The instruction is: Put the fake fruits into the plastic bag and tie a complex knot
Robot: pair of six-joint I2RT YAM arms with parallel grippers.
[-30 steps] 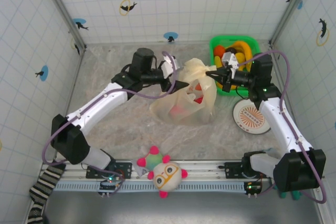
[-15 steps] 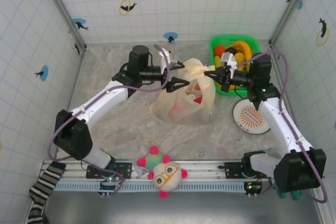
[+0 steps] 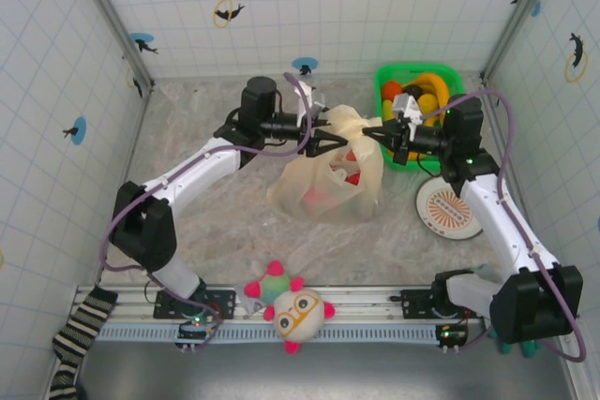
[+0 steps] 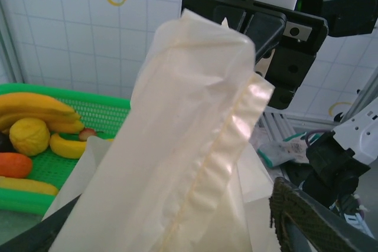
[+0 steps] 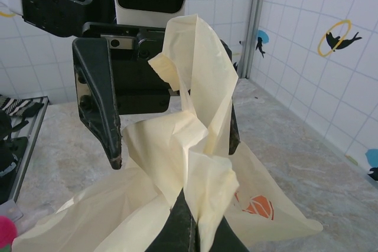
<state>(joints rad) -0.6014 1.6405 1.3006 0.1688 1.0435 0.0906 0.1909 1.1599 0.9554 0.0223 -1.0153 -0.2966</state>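
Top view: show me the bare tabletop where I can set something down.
Bare marble table lies between the plastic bag and the plush toy, and in the far-left corner behind the left arm. Crowded: far right, around the green basket and round disc.

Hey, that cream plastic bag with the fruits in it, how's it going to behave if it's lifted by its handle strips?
Probably very floppy: the handle strip folds and crumples above the right gripper pinching it. The plastic bag would likely sag, since the fake fruits sit low inside. The thin glossy film may slip.
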